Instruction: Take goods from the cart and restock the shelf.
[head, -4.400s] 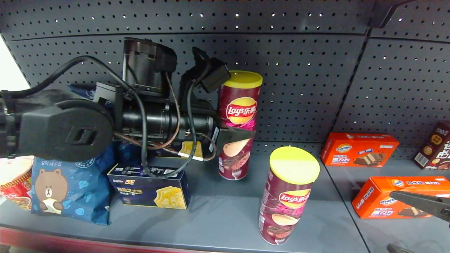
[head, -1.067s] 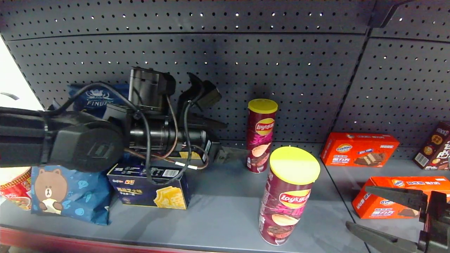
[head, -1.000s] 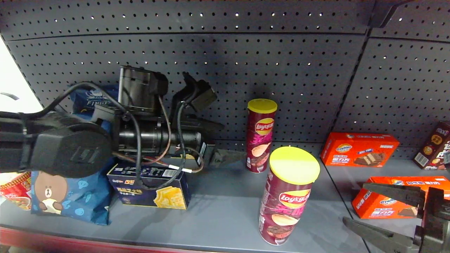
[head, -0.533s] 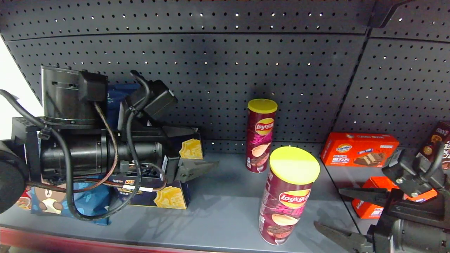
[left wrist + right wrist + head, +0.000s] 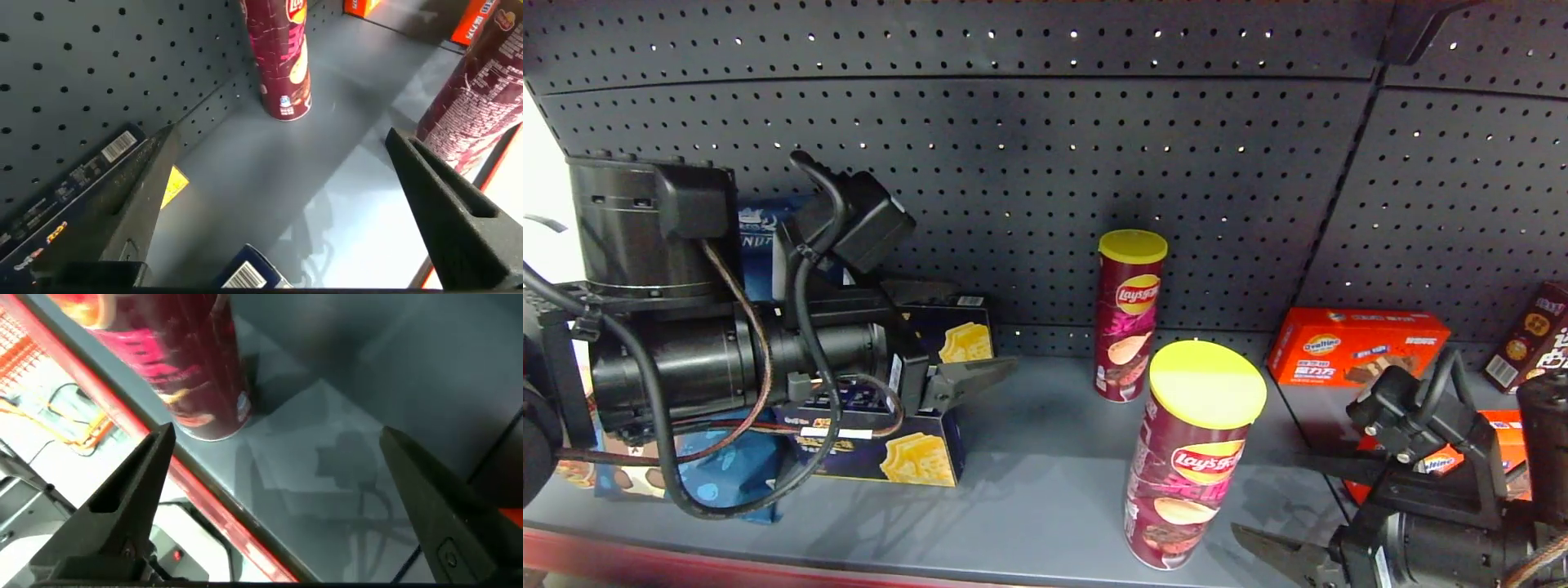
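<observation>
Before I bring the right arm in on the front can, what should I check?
1. Left gripper open, empty: ok.
2. Left gripper apart from rear can: ok.
3. Rear can upright at the back of the shelf: ok.
4. Front can upright: ok.
5. Front can well back from the shelf's front edge: not ok, it stands close to it.
6. Right gripper open, empty: ok.
</observation>
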{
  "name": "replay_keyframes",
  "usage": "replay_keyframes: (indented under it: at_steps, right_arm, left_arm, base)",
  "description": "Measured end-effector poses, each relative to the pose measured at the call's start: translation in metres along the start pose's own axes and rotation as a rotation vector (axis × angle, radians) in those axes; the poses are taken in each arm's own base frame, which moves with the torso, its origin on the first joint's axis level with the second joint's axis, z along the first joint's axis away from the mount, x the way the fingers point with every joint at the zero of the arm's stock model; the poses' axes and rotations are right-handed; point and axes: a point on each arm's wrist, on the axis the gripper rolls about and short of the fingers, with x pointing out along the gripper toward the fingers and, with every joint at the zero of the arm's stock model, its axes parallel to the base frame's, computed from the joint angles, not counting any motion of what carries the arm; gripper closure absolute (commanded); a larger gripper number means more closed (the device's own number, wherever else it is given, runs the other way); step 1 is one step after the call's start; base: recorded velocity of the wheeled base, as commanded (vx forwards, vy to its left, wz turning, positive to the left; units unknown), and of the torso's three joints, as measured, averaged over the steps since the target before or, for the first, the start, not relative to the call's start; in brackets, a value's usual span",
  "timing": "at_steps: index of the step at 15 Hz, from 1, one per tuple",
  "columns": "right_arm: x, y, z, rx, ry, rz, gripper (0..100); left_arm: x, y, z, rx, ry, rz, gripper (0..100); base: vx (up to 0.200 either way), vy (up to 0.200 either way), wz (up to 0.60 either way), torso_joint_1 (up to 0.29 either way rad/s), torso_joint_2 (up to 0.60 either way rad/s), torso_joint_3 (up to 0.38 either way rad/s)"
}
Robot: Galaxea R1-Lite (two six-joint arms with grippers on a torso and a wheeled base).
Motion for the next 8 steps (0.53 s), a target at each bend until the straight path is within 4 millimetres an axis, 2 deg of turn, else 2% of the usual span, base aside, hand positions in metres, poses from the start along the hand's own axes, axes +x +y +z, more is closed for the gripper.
replay_keyframes:
  at_steps: [8]
  right_arm:
    - [0.019,-0.008,0.009,0.001,0.022,-0.044,0]
  left_arm:
    - [0.001,0.002,0.003,0.004,-0.012,0.004,0]
  base:
    - [0.000,0.000,0.00,0.000,0.00,0.000]
